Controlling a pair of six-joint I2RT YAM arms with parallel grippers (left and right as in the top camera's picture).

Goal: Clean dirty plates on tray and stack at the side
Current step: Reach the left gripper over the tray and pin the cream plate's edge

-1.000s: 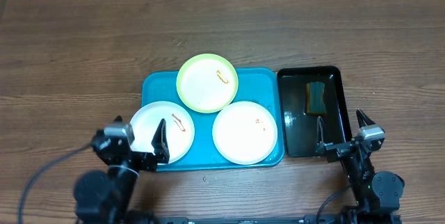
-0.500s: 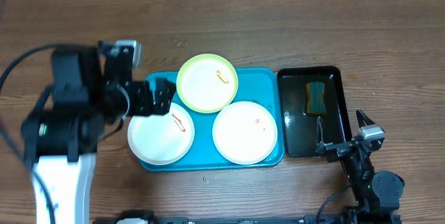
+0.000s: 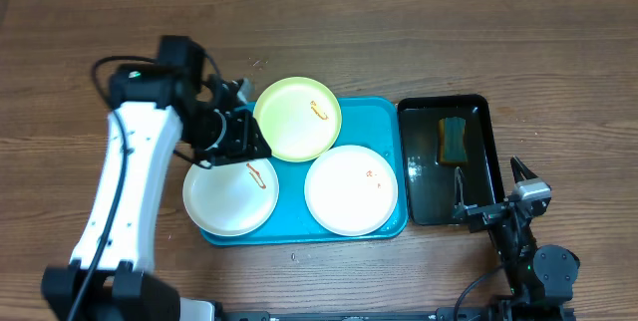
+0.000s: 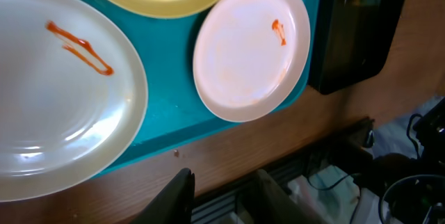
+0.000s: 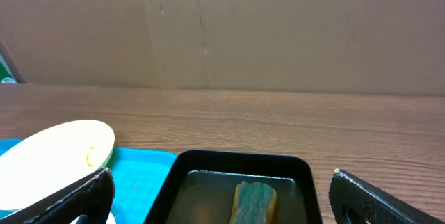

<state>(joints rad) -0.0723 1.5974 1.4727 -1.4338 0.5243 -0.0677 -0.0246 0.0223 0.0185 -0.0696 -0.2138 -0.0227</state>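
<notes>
Left gripper (image 3: pixel 235 134) hovers with its fingers (image 4: pixel 182 190) closing and nothing between them, over the far left part of the tray (image 3: pixel 387 112). Just below it on the near side is a white plate (image 3: pixel 227 196) with an orange streak. The pale yellow-green plate (image 3: pixel 297 119) lies just to its right, overlapping the tray's far rim. The second white plate (image 3: pixel 351 189), with a small orange mark, fills the tray's near right corner. All three plates lie flat on the turquoise tray, which sits mid-table (image 3: pixel 399 32) toward the near edge.

Beside the tray on the right, close but apart, is a black tray (image 3: pixel 492 152) holding a green sponge (image 3: pixel 454 139). The right gripper (image 3: pixel 486 173) rests at the near edge by the table's near right corner. Its fingers (image 5: pixel 83 195) are wide apart and empty, pointing at the black tray.
</notes>
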